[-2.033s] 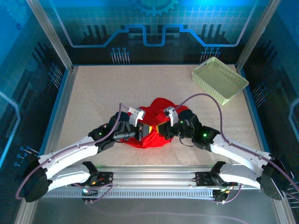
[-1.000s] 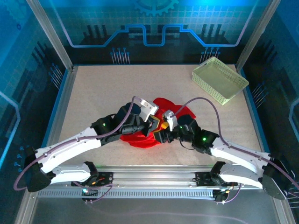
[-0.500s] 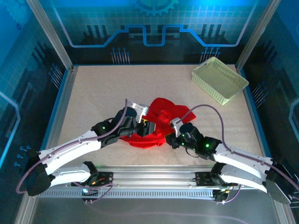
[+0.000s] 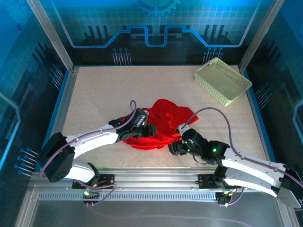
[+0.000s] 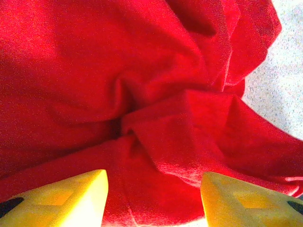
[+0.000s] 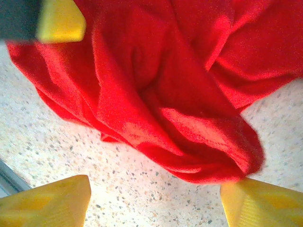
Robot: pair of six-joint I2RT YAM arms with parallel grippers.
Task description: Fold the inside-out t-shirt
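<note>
Looking at the inside-out t-shirt (image 4: 165, 120): lying in a soft red heap, all bunched up and wrinkled, not flat at all. Sitting right in front of the left hand (image 4: 150, 128), so close as to be touching or nearly touching. Sitting just ahead of the right hand (image 4: 174, 149) too, a little apart.

Gripping nothing with the left hand, fingers spread wide over the red folds. Gripping nothing with the right hand either, spread wide above the bare desk (image 4: 94, 94).

Seeming to be very near the start: showing no neat fold and no flat side. Needing to be spread out flat first, most likely, and then folded.

Resting far off past the right hand, toward the back and to its right: the pale green basket (image 4: 212, 90), well apart from the shirt. Holding nothing inside, as far as can be told.
</note>
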